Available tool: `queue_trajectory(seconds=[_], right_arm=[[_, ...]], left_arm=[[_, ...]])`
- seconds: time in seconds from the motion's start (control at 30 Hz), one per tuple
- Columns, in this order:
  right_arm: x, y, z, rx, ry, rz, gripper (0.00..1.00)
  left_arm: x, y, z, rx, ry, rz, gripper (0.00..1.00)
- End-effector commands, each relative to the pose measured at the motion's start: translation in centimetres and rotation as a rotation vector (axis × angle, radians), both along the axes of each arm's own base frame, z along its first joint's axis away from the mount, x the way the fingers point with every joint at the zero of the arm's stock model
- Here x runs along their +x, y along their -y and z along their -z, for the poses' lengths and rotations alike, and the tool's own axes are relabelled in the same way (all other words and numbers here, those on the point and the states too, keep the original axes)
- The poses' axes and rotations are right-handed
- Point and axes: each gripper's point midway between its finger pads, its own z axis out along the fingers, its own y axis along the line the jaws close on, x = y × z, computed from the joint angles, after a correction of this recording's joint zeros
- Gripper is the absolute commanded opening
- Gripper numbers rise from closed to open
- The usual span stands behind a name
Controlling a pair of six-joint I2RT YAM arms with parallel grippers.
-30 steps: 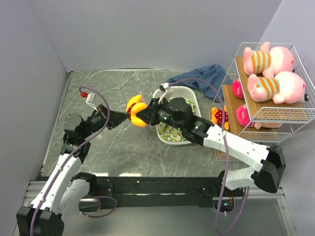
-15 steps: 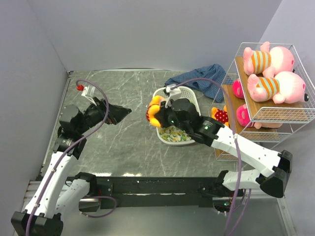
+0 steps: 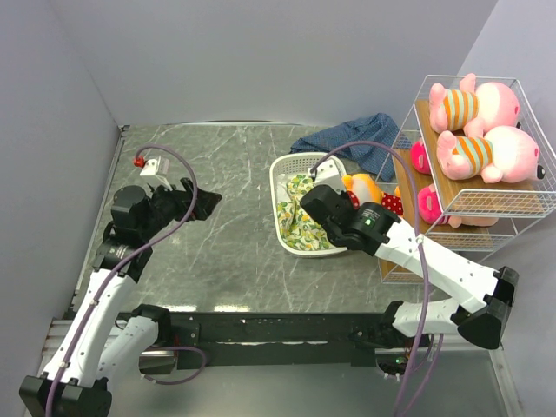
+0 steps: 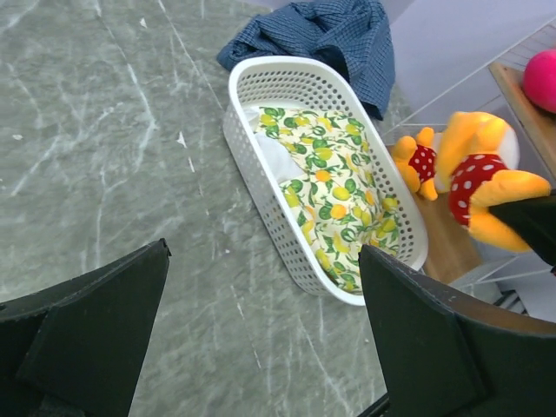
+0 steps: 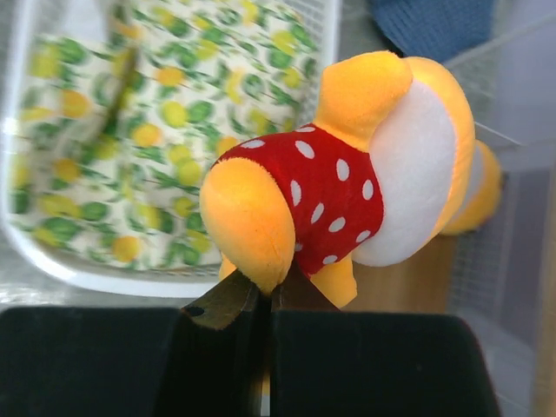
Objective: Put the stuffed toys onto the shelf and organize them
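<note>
- Top external view: the right pincer (image 3: 345, 186) is closed tight on a yellow-orange bear (image 3: 362, 185) in a red, white-dotted top. It holds the toy in the air between the white slotted basket (image 3: 280, 178) and the shelf (image 3: 486, 236), by the worktop's (image 3: 226, 156) right edge.
- Right wrist view: the black fingers (image 5: 365, 365) pinch the bear's lower end, under one leg. The lemon-print cloth (image 5: 156, 104) lies in the basket behind it.
- Left pincer (image 4: 262, 252) is spread wide and holds nothing. It hangs over the worktop's left half, well apart from the basket.
- On the shelf's top tier a pink pig (image 3: 476, 104) in an orange-striped shirt lies at the back, and a second pig (image 3: 488, 155) lies just in front, touching it.
- On the lowest wooden plank (image 3: 408, 221) a second bear (image 3: 390, 205) sits, with a far pink doll (image 3: 420, 156) and a near pink doll (image 3: 431, 204) on the plank above it.
- Blue fabric (image 3: 358, 139) lies crumpled at the basket's far end, by the shelf.
</note>
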Motion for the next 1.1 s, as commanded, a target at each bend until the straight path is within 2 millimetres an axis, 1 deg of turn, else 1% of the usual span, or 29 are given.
queue_trajectory(seconds=[0.0,0.03,0.07,0.13,0.2,0.33,0.4,0.43,0.53,0.6,0.73,0.83,0.93,1.07], right_arm=[[0.0,4.3,0.6,-0.188,-0.011,0.094,0.02],[0.3,4.4,0.9,-0.190,-0.016,0.090,0.02],[0.4,5.1,1.8,-0.206,-0.030,0.105,0.03],[0.7,5.5,3.0,-0.218,-0.048,0.104,0.04],[0.9,6.5,3.8,-0.238,-0.073,0.137,0.04],[0.4,9.1,5.1,-0.312,-0.128,0.251,0.04],[0.4,9.8,6.0,-0.324,-0.164,0.290,0.06],[0.3,9.9,6.5,-0.334,-0.171,0.290,0.06],[0.4,9.9,7.1,-0.336,-0.173,0.292,0.08],[0.5,10.4,7.6,-0.351,-0.190,0.303,0.08],[0.0,12.7,9.9,-0.445,-0.287,0.338,0.08],[-0.5,13.2,11.7,-0.472,-0.348,0.329,0.09],[-1.0,14.4,12.6,-0.517,-0.385,0.366,0.08],[-1.2,15.1,13.1,-0.535,-0.402,0.392,0.08]], left_arm=[[0.0,-0.6,-1.2,0.030,0.072,-0.024,0.96],[-0.2,-0.4,-1.2,0.026,0.073,-0.012,0.96],[-0.2,-0.3,-1.2,0.023,0.075,-0.006,0.96],[-0.2,-0.2,-1.2,0.024,0.072,0.000,0.96],[-0.2,-0.3,-1.1,0.028,0.068,-0.002,0.96],[-0.4,-0.5,-1.2,0.035,0.081,-0.010,0.96],[-0.5,-0.5,-1.2,0.030,0.087,-0.009,0.96],[-0.5,-0.5,-1.3,0.030,0.089,-0.009,0.96],[-0.7,-0.3,-1.4,0.027,0.093,0.003,0.96],[-0.7,-0.3,-1.4,0.024,0.091,0.002,0.96],[-0.9,-0.2,-1.7,0.018,0.105,0.007,0.96],[-0.9,-0.1,-1.7,0.015,0.104,0.015,0.96],[-1.0,0.0,-1.8,0.012,0.108,0.027,0.96],[-0.9,0.2,-1.9,0.011,0.110,0.036,0.96]])
